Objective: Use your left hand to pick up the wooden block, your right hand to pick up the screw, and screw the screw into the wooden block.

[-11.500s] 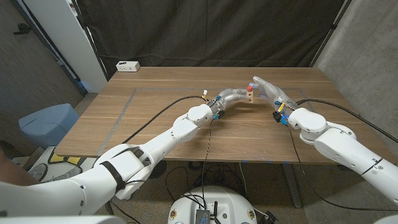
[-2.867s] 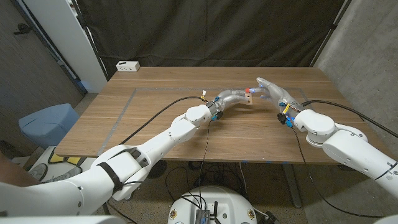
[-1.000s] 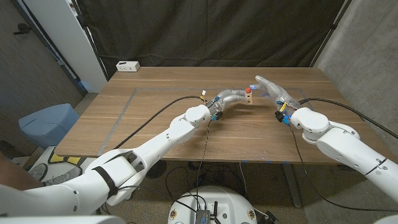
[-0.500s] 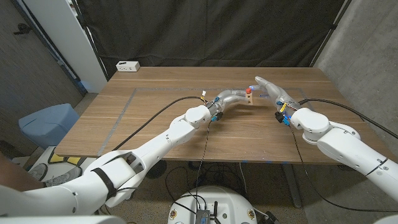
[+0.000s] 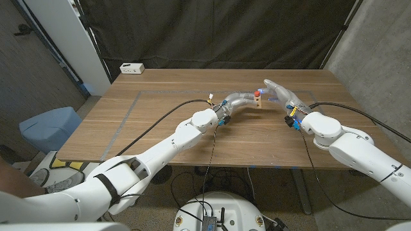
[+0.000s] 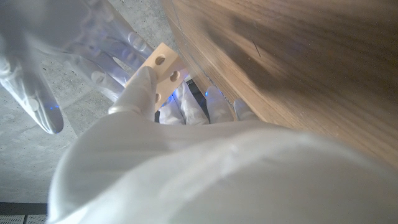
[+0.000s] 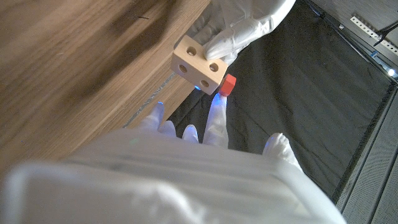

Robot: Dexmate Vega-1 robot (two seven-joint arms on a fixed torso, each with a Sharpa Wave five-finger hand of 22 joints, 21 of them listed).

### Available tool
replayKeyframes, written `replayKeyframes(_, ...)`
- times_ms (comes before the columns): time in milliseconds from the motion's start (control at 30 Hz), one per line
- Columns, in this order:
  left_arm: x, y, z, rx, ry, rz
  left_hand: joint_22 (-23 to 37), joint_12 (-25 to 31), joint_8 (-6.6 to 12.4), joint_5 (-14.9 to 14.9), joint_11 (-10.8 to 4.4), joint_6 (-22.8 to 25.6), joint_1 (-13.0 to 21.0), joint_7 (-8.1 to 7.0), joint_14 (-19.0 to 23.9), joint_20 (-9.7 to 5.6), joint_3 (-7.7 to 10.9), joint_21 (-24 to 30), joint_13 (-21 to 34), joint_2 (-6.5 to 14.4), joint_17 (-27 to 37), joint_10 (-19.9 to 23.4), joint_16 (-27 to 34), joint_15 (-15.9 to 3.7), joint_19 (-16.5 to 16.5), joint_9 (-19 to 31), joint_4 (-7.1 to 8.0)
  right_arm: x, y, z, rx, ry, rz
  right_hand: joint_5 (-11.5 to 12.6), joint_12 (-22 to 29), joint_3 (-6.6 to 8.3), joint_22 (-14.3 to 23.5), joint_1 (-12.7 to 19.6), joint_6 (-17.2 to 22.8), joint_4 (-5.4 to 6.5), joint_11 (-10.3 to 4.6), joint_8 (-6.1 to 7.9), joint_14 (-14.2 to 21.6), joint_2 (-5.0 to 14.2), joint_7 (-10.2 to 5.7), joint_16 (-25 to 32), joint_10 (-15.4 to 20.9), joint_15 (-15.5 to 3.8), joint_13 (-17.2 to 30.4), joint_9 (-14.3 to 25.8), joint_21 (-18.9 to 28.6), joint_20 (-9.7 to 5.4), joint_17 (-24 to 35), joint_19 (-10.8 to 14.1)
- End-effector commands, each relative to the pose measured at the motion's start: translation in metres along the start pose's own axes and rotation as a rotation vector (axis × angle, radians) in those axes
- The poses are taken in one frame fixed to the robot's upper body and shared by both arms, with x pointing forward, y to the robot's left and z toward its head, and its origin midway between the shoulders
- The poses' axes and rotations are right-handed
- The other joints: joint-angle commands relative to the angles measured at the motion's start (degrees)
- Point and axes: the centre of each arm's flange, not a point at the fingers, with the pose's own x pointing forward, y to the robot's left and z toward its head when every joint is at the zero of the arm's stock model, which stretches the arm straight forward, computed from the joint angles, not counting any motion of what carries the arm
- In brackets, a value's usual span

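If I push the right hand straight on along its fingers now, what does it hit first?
Likely the red screw at the wooden block that the left hand holds; the right hand points at it, though depth is unclear.

black curtain (image 5: 218, 32) behind wooden table (image 5: 160, 122).

table (image 5: 167, 128): open around the hands | obstacle: white box (image 5: 131, 67), far-left corner, well apart
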Motion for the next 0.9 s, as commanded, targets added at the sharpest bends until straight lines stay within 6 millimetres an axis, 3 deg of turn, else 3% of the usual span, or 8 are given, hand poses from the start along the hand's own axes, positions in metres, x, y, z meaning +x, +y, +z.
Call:
replayKeyframes(33,-0.0012,-0.0019,-0.0006,0.000,0.002,-0.001,0.35,0.21,0.57,0.26,-0.04,5.10,-2.59,4.36,0.15,0.13,5.21,0.17,0.19,3.57,0.15,0.37,0.34,0.27,0.45,0.07,5.01,-0.0022,0.0004,-0.0004,0.005,-0.001,-0.003,0.36,0.56,0.03,0.28,-0.25,0.80,0.15,0.00,0.44,-0.80,0.16,-0.13,0.51,0.39,0.18,0.00,0.18,0.21,0.13,0.10,0.32)
replayKeyframes(900,-0.0034,-0.0010,-0.0006,-0.002,-0.003,-0.003,0.35,0.25,0.61,0.26,0.08,5.22,-2.64,4.38,0.15,0.12,5.20,0.16,0.23,3.54,0.13,0.39,0.30,0.36,0.44,0.07,5.07,-0.0091,0.0024,0.0008,0.004,0.005,-0.034,0.48,0.96,0.34,0.27,0.20,3.43,-0.07,-0.53,1.06,0.61,0.42,0.02,0.87,2.38,0.04,-0.01,0.17,0.39,0.18,-0.03,1.22)
